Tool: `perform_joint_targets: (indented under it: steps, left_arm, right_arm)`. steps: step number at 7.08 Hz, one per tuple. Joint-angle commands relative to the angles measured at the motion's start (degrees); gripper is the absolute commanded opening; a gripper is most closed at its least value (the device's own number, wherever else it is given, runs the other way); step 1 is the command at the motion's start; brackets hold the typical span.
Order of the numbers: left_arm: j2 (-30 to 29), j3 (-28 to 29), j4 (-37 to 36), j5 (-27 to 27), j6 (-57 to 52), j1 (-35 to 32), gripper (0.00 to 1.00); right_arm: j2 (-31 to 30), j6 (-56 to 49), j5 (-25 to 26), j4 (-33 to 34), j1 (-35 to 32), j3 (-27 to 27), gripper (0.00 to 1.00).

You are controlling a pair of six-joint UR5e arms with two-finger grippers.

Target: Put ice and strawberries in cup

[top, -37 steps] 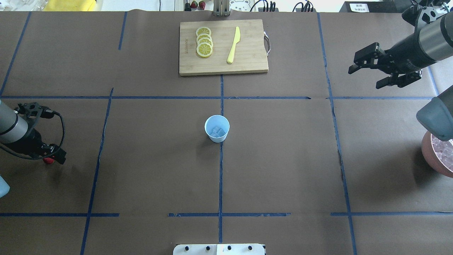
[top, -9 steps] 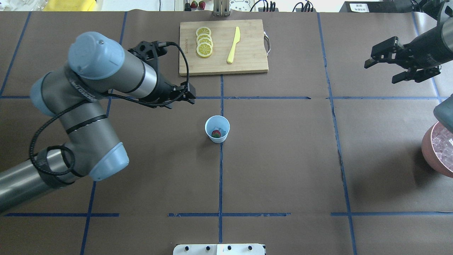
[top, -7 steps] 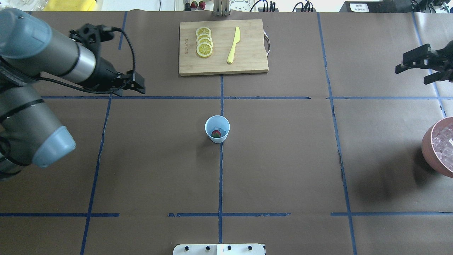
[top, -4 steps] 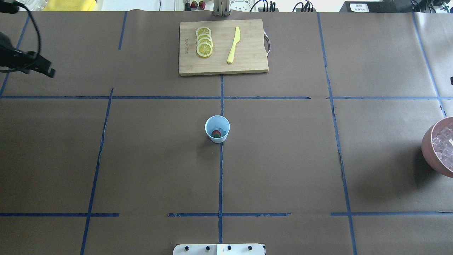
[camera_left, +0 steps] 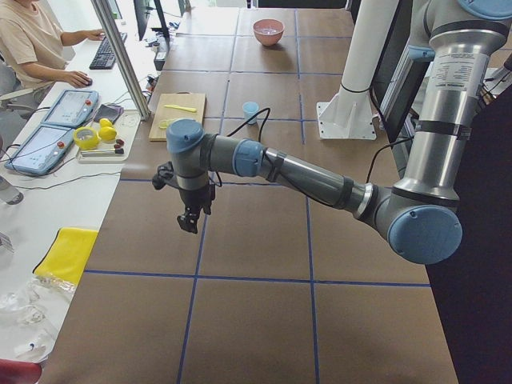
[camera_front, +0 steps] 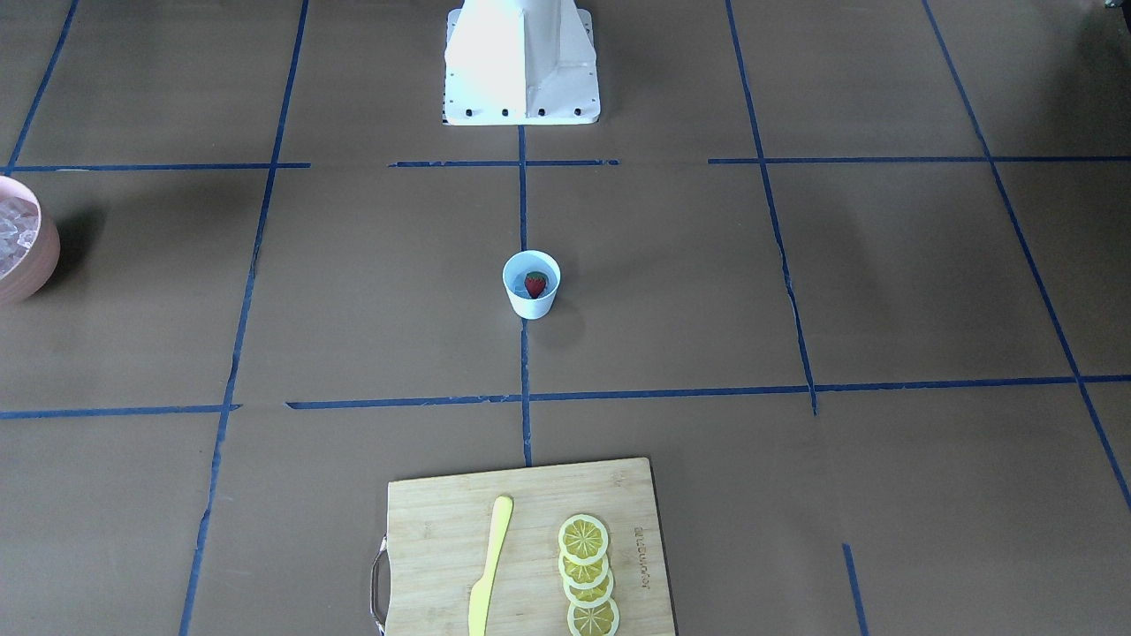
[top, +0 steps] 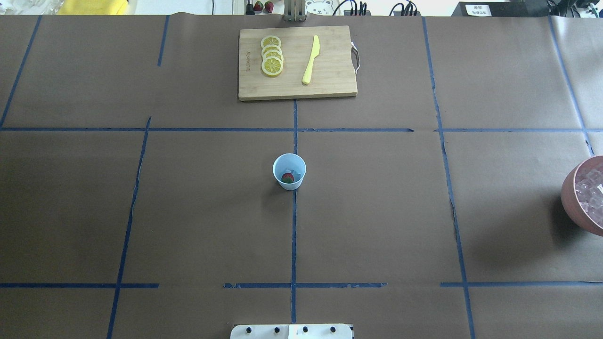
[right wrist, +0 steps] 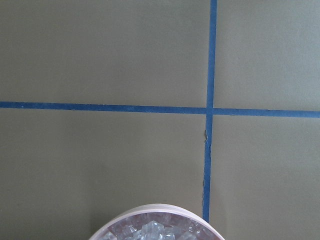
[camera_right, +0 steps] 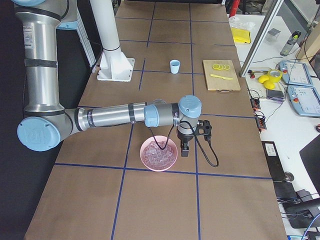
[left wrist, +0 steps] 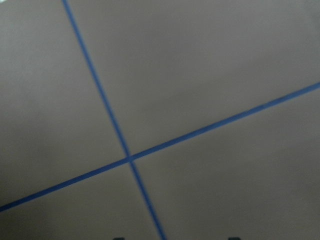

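The white cup [top: 289, 171] stands upright at the table's middle, also seen as the cup [camera_front: 531, 284]. Inside it lies a dark-red strawberry [top: 287, 177], the strawberry [camera_front: 535, 283], beside pale ice [top: 295, 169]. Neither arm shows in the overhead or front views. In the exterior left view my left gripper [camera_left: 190, 218] hangs over bare table, far from the cup [camera_left: 250, 110]; it is partly open. In the exterior right view my right gripper [camera_right: 184, 148] hovers beside the pink bowl [camera_right: 159, 153]; it is open.
The pink bowl [top: 584, 197] of ice cubes [right wrist: 150, 232] sits at the table's right edge. A cutting board [top: 297, 62] at the far side carries lemon slices [top: 272, 55] and a yellow knife [top: 311, 60]. A person [camera_left: 32, 40] sits at a desk beyond the far edge.
A strawberry now lies in the cup, which held only ice at first. The left arm drew back leftwards and the right arm rightwards, both leaving the overhead view.
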State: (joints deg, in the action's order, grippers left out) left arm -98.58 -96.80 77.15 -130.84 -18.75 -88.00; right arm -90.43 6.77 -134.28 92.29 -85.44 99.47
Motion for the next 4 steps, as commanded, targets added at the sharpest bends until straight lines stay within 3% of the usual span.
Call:
perform_joint_targets:
  steps: [1, 4]
  left_arm:
    - [2.23, 5.48, -2.43, -5.11, -4.1, -2.26, 1.0]
    - [5.75, 3.73, -6.65, -5.39, -3.76, -2.27, 1.0]
  right_arm:
    - [0.17, -0.44, 0.24, 0.18, -0.61, -0.15, 1.0]
    - [-0.71, -1.05, 3.76, 0.26, -0.17, 0.37, 1.0]
